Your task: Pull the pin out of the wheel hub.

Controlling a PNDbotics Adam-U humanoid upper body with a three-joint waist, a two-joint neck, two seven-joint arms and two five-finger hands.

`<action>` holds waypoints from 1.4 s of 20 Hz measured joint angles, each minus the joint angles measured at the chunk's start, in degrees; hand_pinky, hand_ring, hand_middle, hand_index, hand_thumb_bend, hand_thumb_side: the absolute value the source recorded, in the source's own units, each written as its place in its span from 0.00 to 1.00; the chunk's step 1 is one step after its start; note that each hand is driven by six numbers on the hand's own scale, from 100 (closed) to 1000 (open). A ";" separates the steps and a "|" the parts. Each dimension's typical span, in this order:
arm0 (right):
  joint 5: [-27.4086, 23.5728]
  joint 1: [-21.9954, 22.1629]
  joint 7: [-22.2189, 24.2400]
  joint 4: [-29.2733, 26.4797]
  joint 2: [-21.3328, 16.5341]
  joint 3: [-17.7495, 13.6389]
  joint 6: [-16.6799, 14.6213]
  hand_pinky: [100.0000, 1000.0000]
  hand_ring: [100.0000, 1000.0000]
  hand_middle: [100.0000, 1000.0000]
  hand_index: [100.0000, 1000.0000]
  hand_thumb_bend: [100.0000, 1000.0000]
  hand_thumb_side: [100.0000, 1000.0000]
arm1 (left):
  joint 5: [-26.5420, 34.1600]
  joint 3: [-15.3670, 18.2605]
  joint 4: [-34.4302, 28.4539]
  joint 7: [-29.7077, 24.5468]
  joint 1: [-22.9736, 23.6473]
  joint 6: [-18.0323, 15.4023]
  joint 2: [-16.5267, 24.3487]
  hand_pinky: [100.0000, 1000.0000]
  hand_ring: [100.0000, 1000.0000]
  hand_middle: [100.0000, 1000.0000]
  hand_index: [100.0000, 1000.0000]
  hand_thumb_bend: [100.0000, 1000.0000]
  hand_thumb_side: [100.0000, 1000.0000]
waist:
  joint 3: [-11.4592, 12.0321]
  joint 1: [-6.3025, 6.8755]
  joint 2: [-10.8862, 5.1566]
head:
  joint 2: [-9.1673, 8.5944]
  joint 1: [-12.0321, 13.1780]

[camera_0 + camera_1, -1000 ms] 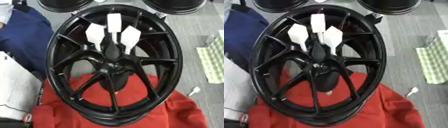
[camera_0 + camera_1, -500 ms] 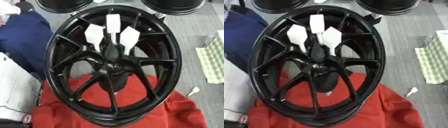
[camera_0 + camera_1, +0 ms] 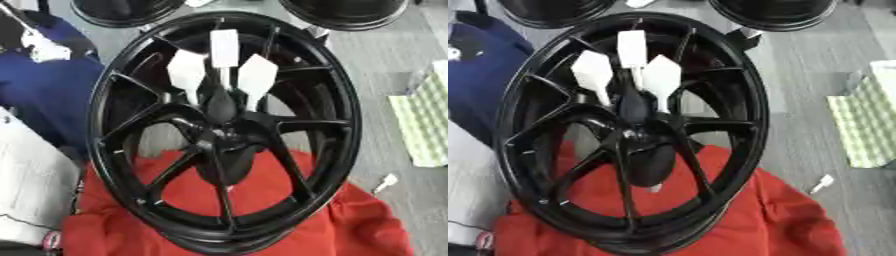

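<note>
Grey floor w/ red cloth under black wheel hub; no legible labels.

three black wheels, one red cloth

Very little changes on my feed. The clearest difference is at the far left, over the blue cloth: a white patch with a dark shape beside it now lies further in over the cloth than a second ago, when only a sliver of white showed at that edge. I cannot tell what it is. The three white-headed pins read a touch lower in my view against the wheel hub, but the green pad at the right drifts likewise, so I put that down to the head tilting.
</note>
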 measured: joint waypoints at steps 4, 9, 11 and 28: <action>-0.05 0.00 -0.02 0.00 0.15 0.00 -0.02 0.27 0.57 0.48 0.66 0.00 0.33 | -0.25 -1.98 2.74 -0.14 -2.18 0.14 -2.62 0.85 0.81 0.75 0.85 0.00 0.14 | -0.05 0.00 0.00 | 0.00 0.00; -0.09 -0.08 -0.14 0.00 0.22 0.01 -0.14 0.27 0.57 0.47 0.66 0.00 0.33 | -0.48 -4.20 6.00 -0.55 -4.62 0.55 -5.92 0.84 0.81 0.75 0.86 0.00 0.21 | -0.24 -0.01 0.02 | 0.01 -0.03; -0.11 -0.14 -0.19 0.00 0.27 0.01 -0.19 0.27 0.57 0.47 0.66 0.00 0.34 | -0.84 -4.87 7.05 -0.77 -5.26 0.76 -7.02 0.85 0.81 0.76 0.87 0.00 0.23 | -0.34 -0.01 0.11 | 0.01 -0.03; -1.04 -0.82 -0.78 0.00 1.18 0.00 -0.78 0.27 0.56 0.47 0.65 0.00 0.37 | -9.34 -7.12 11.46 -0.27 -7.67 0.26 -11.40 0.90 0.90 0.81 0.95 0.28 0.63 | -0.98 0.39 1.09 | 0.01 0.05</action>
